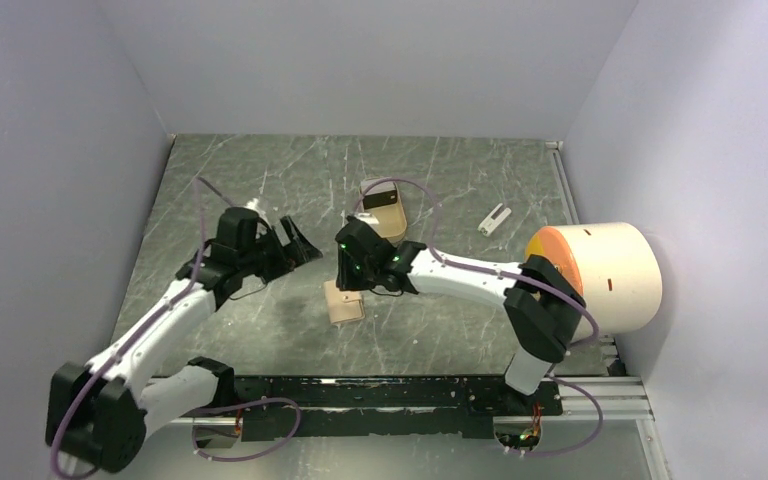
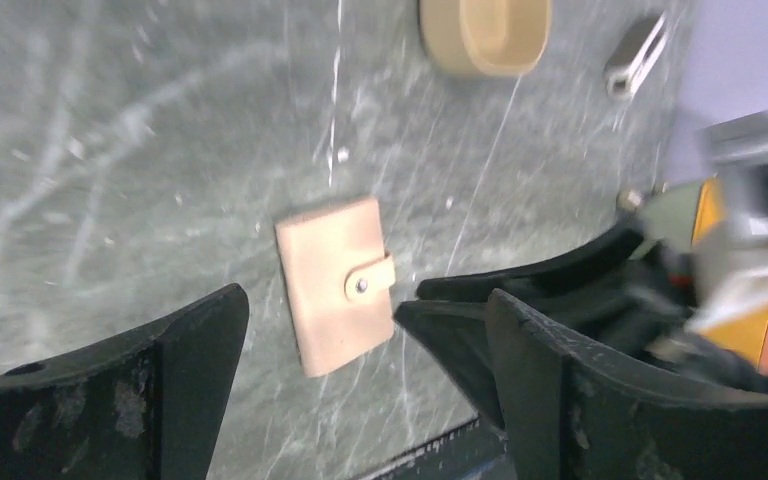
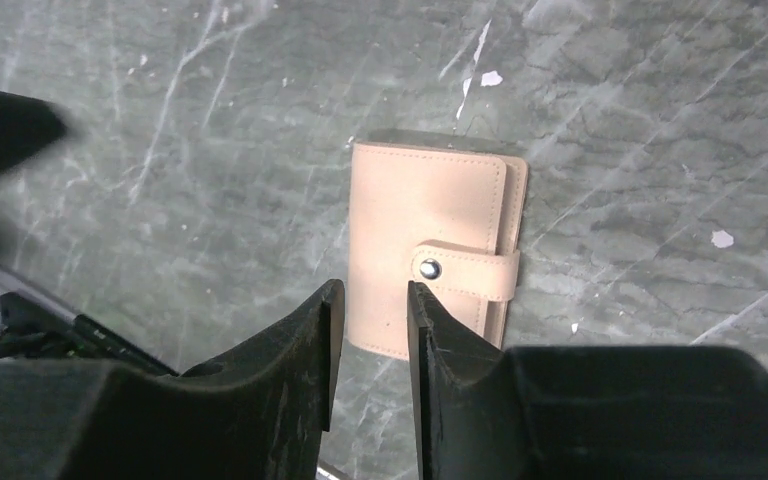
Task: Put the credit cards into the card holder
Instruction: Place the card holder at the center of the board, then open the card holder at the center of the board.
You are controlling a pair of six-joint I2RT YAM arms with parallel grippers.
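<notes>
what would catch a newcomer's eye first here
The closed tan card holder lies mid-table, tab snapped, with the right pincer hanging over it, jaws narrowly parted. The left pincer gapes wide off to the left, and a big cream drum with an orange face fills the right edge.

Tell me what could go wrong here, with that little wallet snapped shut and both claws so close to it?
1. The card holder lies closed on the table, its tab snapped down. The right gripper, jaws nearly together over it, may just slide it along instead of opening it.
2. The left gripper, wide open, is close beside the right one, so the two could bump.
</notes>
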